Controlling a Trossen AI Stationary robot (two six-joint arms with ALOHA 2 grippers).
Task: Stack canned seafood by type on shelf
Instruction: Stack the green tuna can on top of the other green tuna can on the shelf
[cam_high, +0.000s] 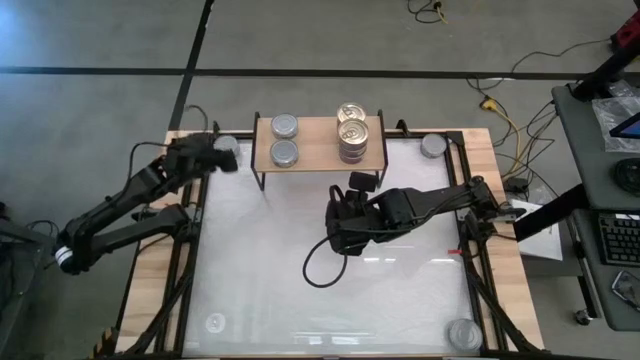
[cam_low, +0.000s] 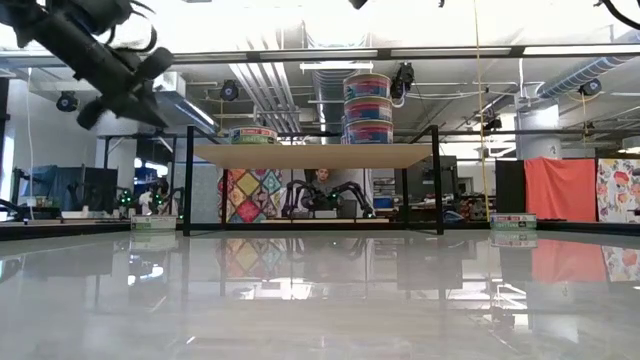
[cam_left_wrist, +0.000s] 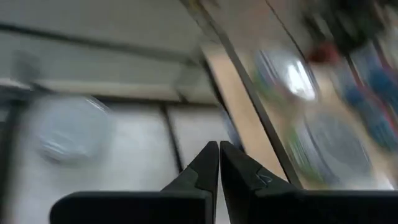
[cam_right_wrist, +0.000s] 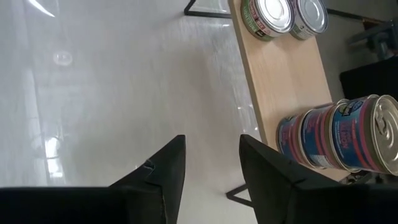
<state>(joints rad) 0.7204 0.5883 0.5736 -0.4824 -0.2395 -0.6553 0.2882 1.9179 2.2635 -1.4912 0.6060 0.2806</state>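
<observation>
The shelf stands at the table's far edge on thin black legs. Two silver-lidded tins sit side by side on its left part. A stack of three gold-lidded tins stands on its right part. My right gripper is open in front of the shelf, over bare table. My left gripper is shut and empty. It is raised near the far left corner, beside a loose silver tin.
Another silver tin rests near the far right corner, and one more at the near right corner. A black cable loops above the table from my right wrist. The wood rim frames the white tabletop.
</observation>
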